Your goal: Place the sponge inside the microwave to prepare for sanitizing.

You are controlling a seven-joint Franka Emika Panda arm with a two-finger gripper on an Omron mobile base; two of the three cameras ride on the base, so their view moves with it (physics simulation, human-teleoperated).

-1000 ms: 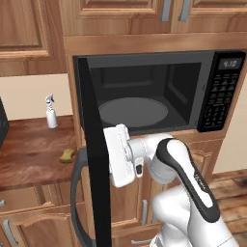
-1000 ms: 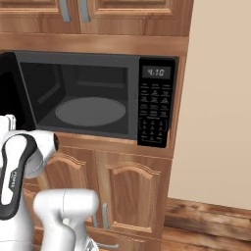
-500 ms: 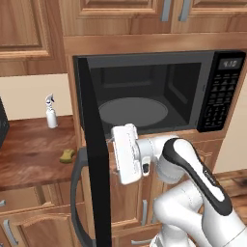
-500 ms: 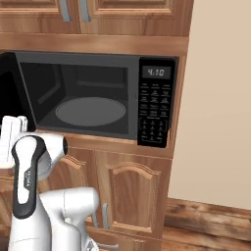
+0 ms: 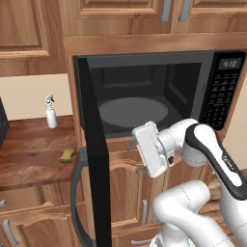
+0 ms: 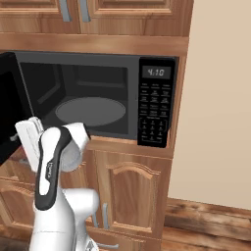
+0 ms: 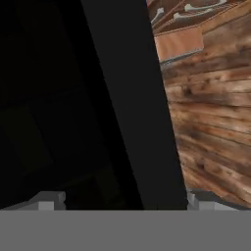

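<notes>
The microwave (image 5: 212,96) stands with its black door (image 5: 91,144) swung wide to the left, and the round turntable (image 5: 132,112) is bare. On the wooden counter left of the door lies the small yellow-olive sponge (image 5: 67,155). My gripper (image 5: 136,155) hovers below the oven's front edge, just right of the door, open with nothing in it. In the hand view the gripper (image 7: 122,202) has its fingertips (image 7: 46,201) set wide apart, facing the dark door (image 7: 132,108). From the right base view the gripper (image 6: 22,139) sits low at the left by the door.
A white spray bottle (image 5: 50,112) stands at the back of the counter (image 5: 34,144). Wooden cabinets lie below the oven (image 6: 132,186), and more hang above it. A plank floor (image 7: 215,137) shows past the door's edge.
My hand has drifted right and slightly up, away from the door's edge. The door, the sponge and the bottle have not moved.
</notes>
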